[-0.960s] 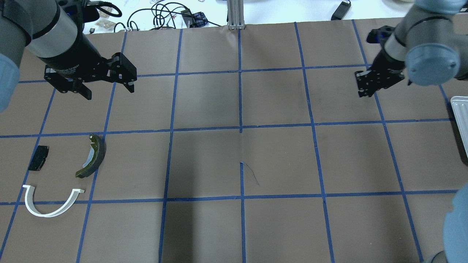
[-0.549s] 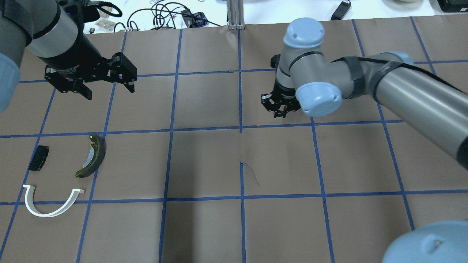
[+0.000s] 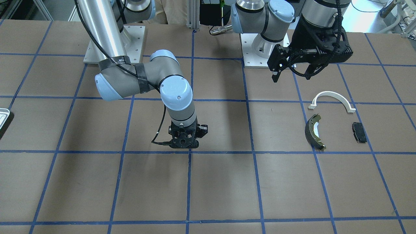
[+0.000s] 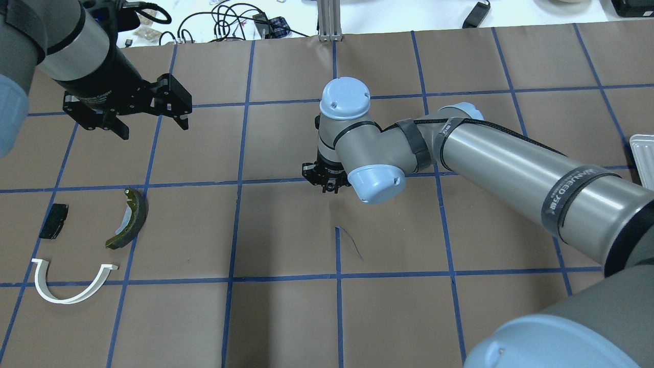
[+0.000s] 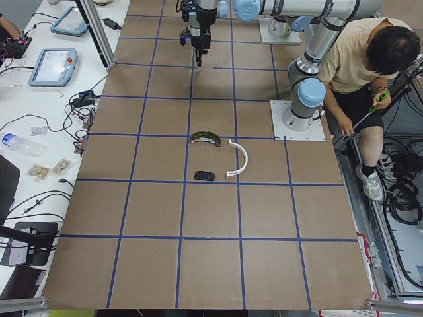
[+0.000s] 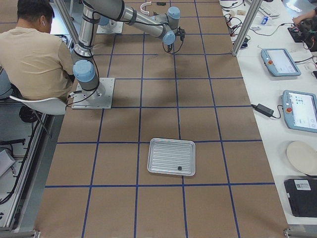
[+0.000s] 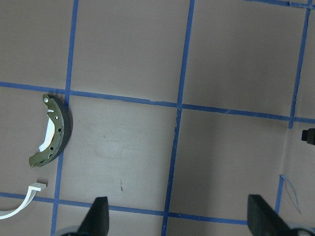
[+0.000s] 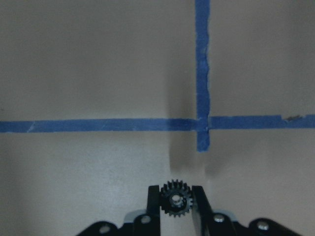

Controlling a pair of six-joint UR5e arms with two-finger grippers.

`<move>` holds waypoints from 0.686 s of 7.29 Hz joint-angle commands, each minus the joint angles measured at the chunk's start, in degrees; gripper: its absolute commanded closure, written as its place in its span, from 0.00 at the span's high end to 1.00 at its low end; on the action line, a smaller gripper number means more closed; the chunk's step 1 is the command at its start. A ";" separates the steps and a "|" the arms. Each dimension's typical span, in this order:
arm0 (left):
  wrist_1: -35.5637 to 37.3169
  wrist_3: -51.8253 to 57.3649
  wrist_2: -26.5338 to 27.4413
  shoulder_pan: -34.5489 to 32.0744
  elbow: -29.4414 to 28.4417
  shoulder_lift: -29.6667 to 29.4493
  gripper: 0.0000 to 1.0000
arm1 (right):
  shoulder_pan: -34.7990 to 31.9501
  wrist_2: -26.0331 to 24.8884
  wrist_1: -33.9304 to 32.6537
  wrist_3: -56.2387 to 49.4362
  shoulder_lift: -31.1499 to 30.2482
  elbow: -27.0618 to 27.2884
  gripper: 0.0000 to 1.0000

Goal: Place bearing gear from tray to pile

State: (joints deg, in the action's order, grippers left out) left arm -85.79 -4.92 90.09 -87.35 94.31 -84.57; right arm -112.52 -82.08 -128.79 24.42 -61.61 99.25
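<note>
My right gripper is shut on a small black toothed bearing gear and holds it above the brown table's centre, over a blue tape crossing. The tray lies far off at the table's right end; only its white rim shows in the overhead view. The pile lies at the left: a white arch bracket, a dark brake shoe and a black pad. My left gripper is open and empty, hanging above the table behind the pile.
A small dark part lies in the tray. A seated person is behind the robot bases. An aluminium post and cables stand at the far table edge. A pen mark is on the paper.
My right arm has swept left from beside the tray to the table's centre, carrying the gear. The left arm and the pile have not moved.
</note>
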 commanded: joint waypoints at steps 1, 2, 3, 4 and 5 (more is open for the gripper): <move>0.09 0.00 0.00 0.07 0.00 -0.16 1.00 | -1.13 0.52 -0.24 0.81 0.44 0.06 0.81; 0.09 0.00 0.00 0.07 -0.09 -0.07 1.00 | 0.26 -0.18 0.20 -0.33 -0.34 -0.98 1.00; 0.01 0.00 0.09 -0.01 0.00 0.02 1.00 | 2.89 -0.28 1.77 -5.21 -2.44 -2.12 1.00; 0.00 0.00 0.09 0.07 -0.09 -0.07 1.00 | 8.14 -0.45 7.09 -11.61 -3.94 -2.83 1.00; -0.08 -0.09 0.00 -0.01 0.00 -1.03 1.00 | 14.89 -2.46 10.80 -20.90 -6.30 -2.92 1.00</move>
State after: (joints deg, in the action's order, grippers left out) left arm -85.79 -4.94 90.15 -87.31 94.26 -84.85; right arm -104.91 -82.92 -122.82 13.36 -65.33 96.83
